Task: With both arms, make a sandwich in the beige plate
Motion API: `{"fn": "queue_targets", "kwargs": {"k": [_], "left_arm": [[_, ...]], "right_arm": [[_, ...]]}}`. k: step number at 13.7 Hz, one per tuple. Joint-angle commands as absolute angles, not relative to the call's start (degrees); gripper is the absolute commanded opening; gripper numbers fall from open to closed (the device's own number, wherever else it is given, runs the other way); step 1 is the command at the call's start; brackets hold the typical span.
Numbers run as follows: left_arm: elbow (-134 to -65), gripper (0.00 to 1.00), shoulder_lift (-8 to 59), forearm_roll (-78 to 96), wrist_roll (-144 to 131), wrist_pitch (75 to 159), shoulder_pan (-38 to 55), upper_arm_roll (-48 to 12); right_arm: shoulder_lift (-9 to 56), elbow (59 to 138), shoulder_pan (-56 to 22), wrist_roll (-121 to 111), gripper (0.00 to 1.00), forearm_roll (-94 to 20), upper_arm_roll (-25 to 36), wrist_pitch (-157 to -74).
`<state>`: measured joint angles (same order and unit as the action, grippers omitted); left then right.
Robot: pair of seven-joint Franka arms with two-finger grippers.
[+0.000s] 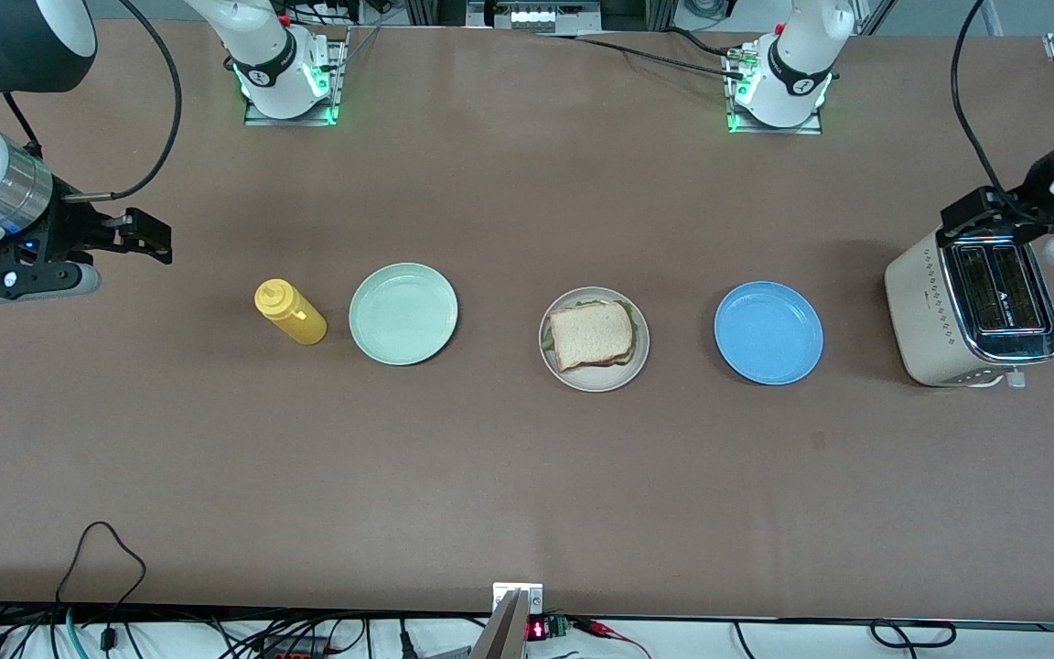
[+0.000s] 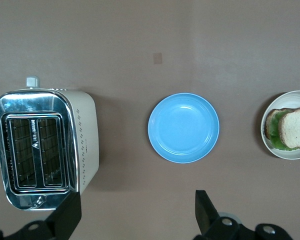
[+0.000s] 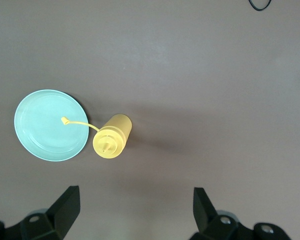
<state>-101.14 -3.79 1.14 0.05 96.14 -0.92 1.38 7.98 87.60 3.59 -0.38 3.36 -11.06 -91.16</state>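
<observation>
Sandwich [image 1: 592, 335] sits assembled on the beige plate [image 1: 561, 368], mid-table, in a row between the mint plate [image 1: 403, 313] and the blue plate [image 1: 768, 331]. Front view shows only the top bread slice with a green edge; left wrist view shows the lettuce [image 2: 278, 136] sticking out from under the bread. Yellow squeeze bottle [image 1: 290, 312] stands just beside the mint plate toward the right arm's end; right wrist view shows its cap [image 3: 65, 120] off and hanging on a tether over the mint plate, not visible from the front. Toaster [image 1: 971, 313] at the left arm's end, slots empty in the left wrist view. Left gripper [image 2: 135, 215] over the toaster, jaws wide, holding nothing. Right gripper [image 3: 135, 212] over bare table at the right arm's end, also spread, empty. Nothing blocks the plate.
</observation>
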Motion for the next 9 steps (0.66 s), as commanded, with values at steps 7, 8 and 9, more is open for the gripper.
{"fn": "queue_targets", "kwargs": {"k": [7,8,9], "left_arm": [[-104.4,1.00,-8.9,-0.1,-0.2,93.4,-1.8,0.4],[-104.5,1.00,-8.9,-0.1,-0.2,93.4,-1.8,0.4],[-104.5,1.00,-8.9,-0.2,0.1,93.4,-1.8,0.4]], "right_arm": [[4.1,90.5,2.9,-1.1,1.00,3.5,-12.2,-90.4],[3.9,90.7,2.9,-1.1,1.00,3.5,-12.2,-90.4],[3.9,90.7,2.9,-1.1,1.00,3.4,-12.1,-90.4]]}}
